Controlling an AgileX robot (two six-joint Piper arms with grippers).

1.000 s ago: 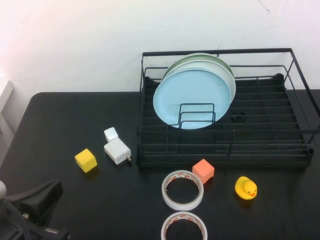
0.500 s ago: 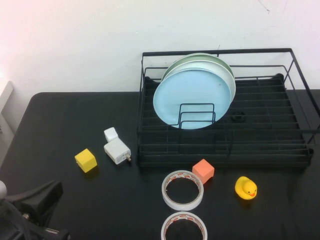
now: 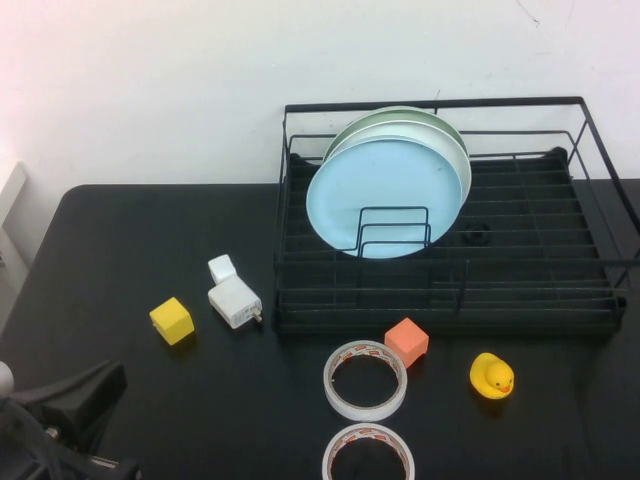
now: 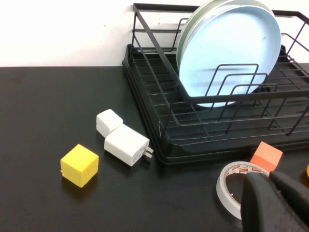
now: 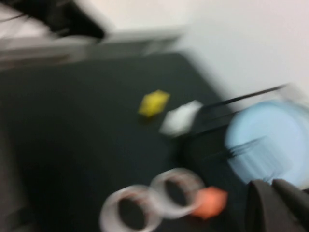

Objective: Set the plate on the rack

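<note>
The sky-blue plate [image 3: 385, 196] stands upright in the left part of the black wire rack [image 3: 590, 300], leaning against two pale green-white plates [image 3: 455, 145] behind it, with small wire dividers in front. It also shows in the left wrist view [image 4: 231, 58] and, blurred, in the right wrist view [image 5: 268, 142]. My left gripper [image 4: 269, 178] is shut and empty, well above the table near the front left corner [image 3: 75, 395], far from the rack. My right gripper [image 5: 270, 184] is shut and empty; it is out of the high view.
On the black table left of the rack lie a yellow cube [image 3: 172, 320], a white charger [image 3: 234, 302] with a small white block [image 3: 221, 268], and in front of the rack an orange cube [image 3: 407, 341], two tape rolls [image 3: 366, 380] [image 3: 368, 452] and a yellow rubber duck [image 3: 491, 376].
</note>
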